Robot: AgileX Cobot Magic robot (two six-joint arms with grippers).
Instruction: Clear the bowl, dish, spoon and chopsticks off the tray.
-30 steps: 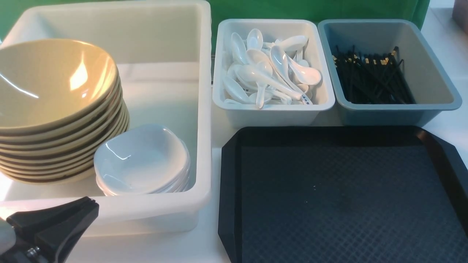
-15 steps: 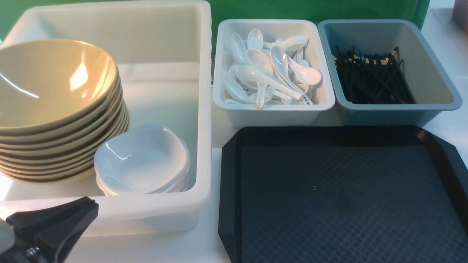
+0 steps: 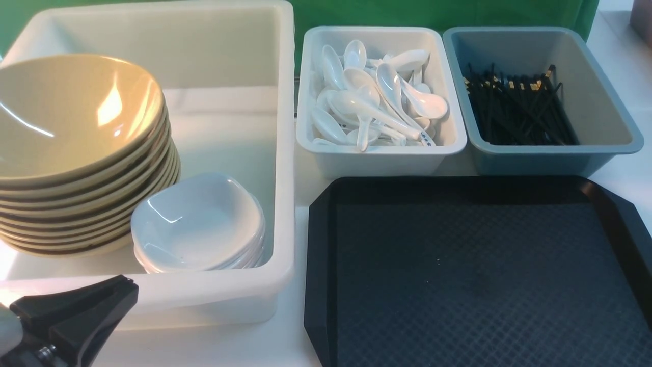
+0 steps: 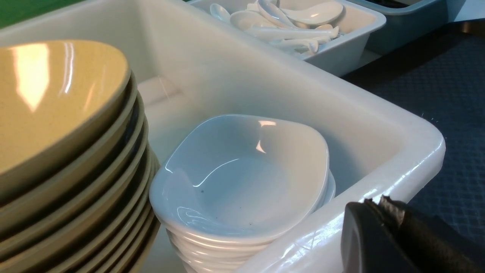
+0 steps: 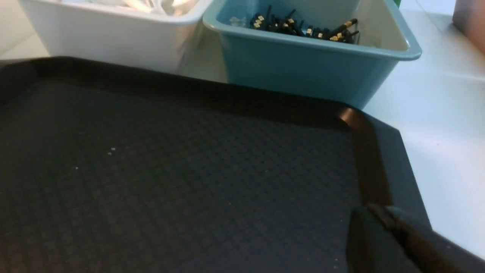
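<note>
Front view: the black tray (image 3: 479, 275) fills the lower right of the frame, and its diamond-textured surface is bare apart from a few pale specks. The task's things all sit off it. In the large white tub (image 3: 277, 153) at the left, the bowl (image 3: 71, 114) tops a tilted stack of like bowls in the tub's left half, and the dish (image 3: 196, 221) tops a shorter stack of white dishes just right of and below that stack, close to the tub's near wall. Above the tray, at upper centre, a white bin (image 3: 382, 153) holds a heap of white spoons; which one is the task's spoon (image 3: 379, 114) I cannot tell. At upper right a grey-blue bin (image 3: 606, 127) holds a bundle of black chopsticks (image 3: 517, 112) with gold bands at their far ends.

The left gripper (image 3: 119, 288) shows in the lower left corner, just outside the tub's near wall, its black fingers pressed together with nothing between them. In the left wrist view its fingers (image 4: 382, 227) meet at a ragged seam at the lower right, near the tub's corner.

The right gripper (image 5: 375, 220) appears only in the right wrist view, at the lower right, over the tray's right rim; its fingers are closed on each other and hold nothing.
</note>
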